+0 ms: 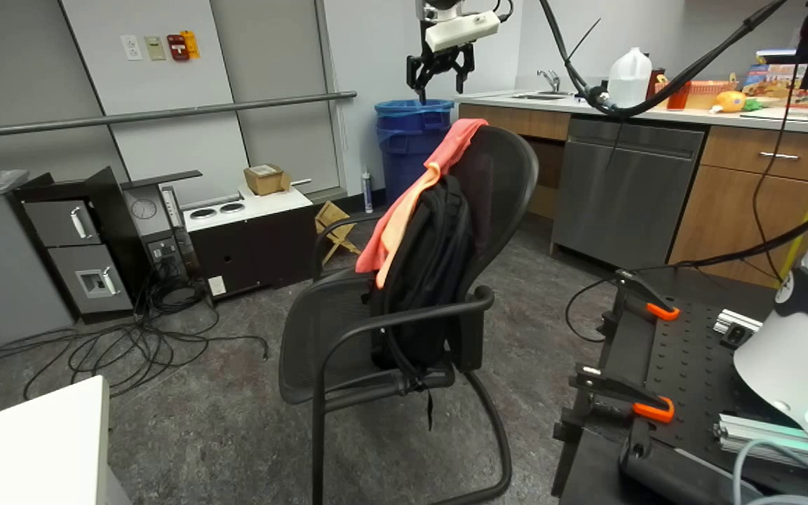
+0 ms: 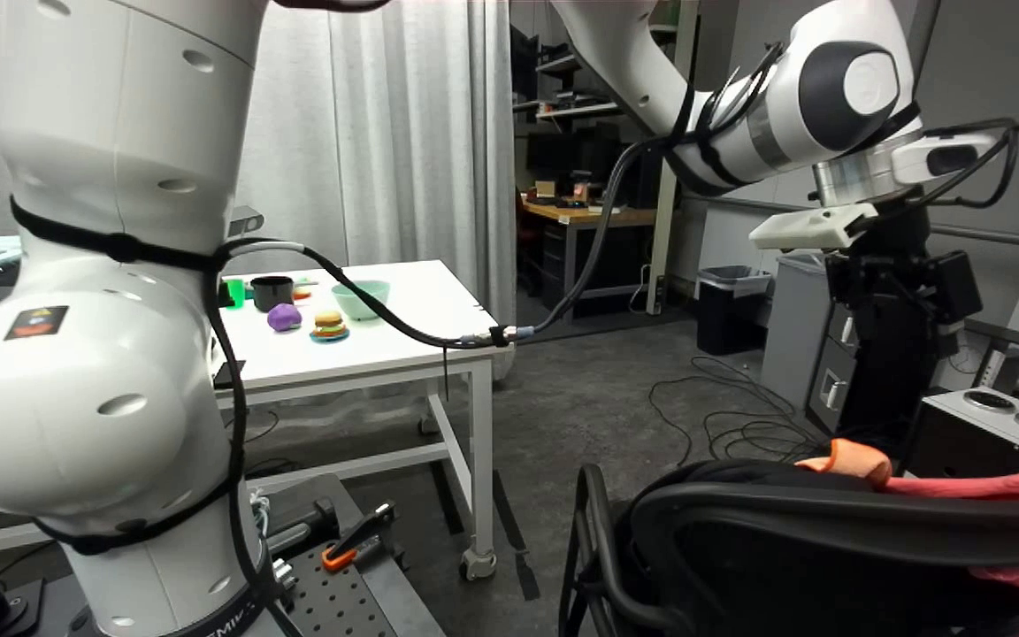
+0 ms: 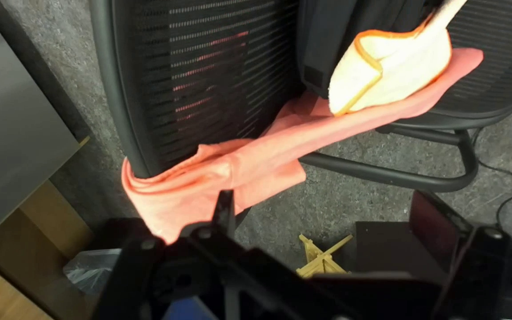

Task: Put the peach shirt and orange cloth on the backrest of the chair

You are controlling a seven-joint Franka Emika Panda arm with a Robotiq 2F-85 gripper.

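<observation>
The coral-pink cloth, which I take as the peach shirt [image 1: 454, 146], hangs over the upper edge of the black chair's mesh backrest [image 1: 509, 172] and down its front. In the wrist view the shirt [image 3: 265, 155] wraps the backrest's corner and stretches towards the seat. The light orange cloth [image 1: 401, 219] lies along the shirt and against a black backpack [image 1: 431, 252]. In the wrist view this cloth [image 3: 398, 71] has bright orange edges and lies beside the backpack. My gripper [image 1: 440, 88] is above the chair, touching neither cloth. Its fingers [image 3: 327, 202] are wide apart with nothing between them.
The chair's armrest [image 1: 404, 319] sticks out at the near side. A blue bin [image 1: 414, 144] and a counter [image 1: 537, 104] stand behind. A small wooden stand [image 3: 320, 260] and a toy stove [image 1: 250, 210] are beyond the chair. Cables [image 1: 158, 344] lie on the floor.
</observation>
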